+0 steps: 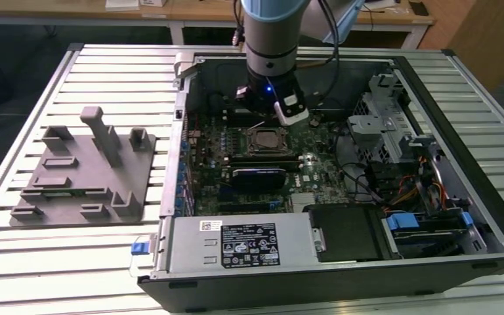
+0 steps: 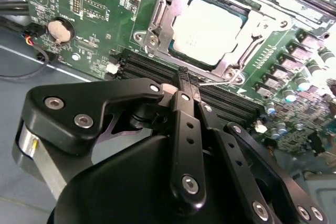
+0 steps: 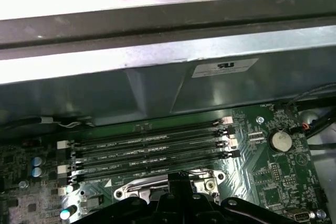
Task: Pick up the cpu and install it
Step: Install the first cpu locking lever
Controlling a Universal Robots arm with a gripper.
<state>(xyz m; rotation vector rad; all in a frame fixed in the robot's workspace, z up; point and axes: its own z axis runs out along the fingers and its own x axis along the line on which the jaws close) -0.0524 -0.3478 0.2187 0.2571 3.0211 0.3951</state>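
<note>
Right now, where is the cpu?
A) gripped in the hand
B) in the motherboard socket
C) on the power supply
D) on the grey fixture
B: the cpu lies silvery top up inside the socket frame, while the hand is near the memory slots, not on it.

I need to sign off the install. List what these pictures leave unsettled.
1. Second wrist view: the gripper overlaps one edge of the socket frame, so whether the cpu lying inside it is latched cannot be judged.
2. First wrist view: the socket frame is cut off by the gripper and the picture's edge.
3. Exterior view: the socket frame is too small to show how the cpu sits.
</note>
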